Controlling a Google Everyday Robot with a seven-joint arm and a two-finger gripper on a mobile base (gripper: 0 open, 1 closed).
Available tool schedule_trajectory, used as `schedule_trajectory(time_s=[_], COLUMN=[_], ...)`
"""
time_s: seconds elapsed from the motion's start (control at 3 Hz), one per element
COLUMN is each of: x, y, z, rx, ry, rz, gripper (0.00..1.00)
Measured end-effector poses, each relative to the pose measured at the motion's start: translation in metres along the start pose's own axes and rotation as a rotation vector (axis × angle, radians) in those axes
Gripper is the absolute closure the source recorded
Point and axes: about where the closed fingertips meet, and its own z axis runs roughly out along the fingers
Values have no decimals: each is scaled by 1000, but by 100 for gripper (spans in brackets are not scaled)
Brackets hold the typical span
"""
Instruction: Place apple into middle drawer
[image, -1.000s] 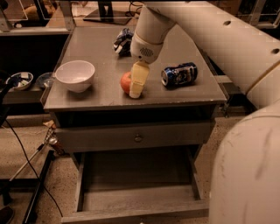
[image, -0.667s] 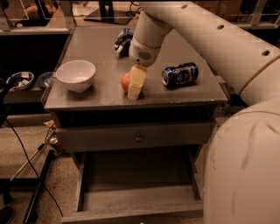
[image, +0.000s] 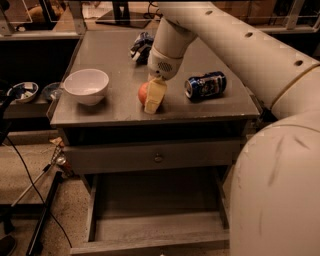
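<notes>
The red-orange apple (image: 144, 93) rests on the grey counter top (image: 115, 60), near its front edge at the middle. My gripper (image: 151, 100) is down on the apple, with its pale yellow tip in front of the apple's right side and touching the counter. The white arm reaches in from the upper right. The middle drawer (image: 155, 200) is pulled out low in front of the cabinet, and its bare floor holds nothing. It lies below and in front of the apple.
A white bowl (image: 86, 85) stands left of the apple. A crushed blue can (image: 205, 85) lies on its side to the right. A dark blue and white bag (image: 141, 46) lies at the back. A shut drawer front with a knob (image: 158, 157) is above the open drawer. Cables run across the floor at left.
The gripper has sunk slightly lower on the apple and the arm has shifted a little to the left. The apple, bowl and can stay where they were.
</notes>
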Motion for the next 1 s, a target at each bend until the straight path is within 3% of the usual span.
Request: schedule_trajectory(time_s=[1.0], x=[0], y=[0], z=[-1], rx=[3], ry=[-2], rz=[0], gripper=[100])
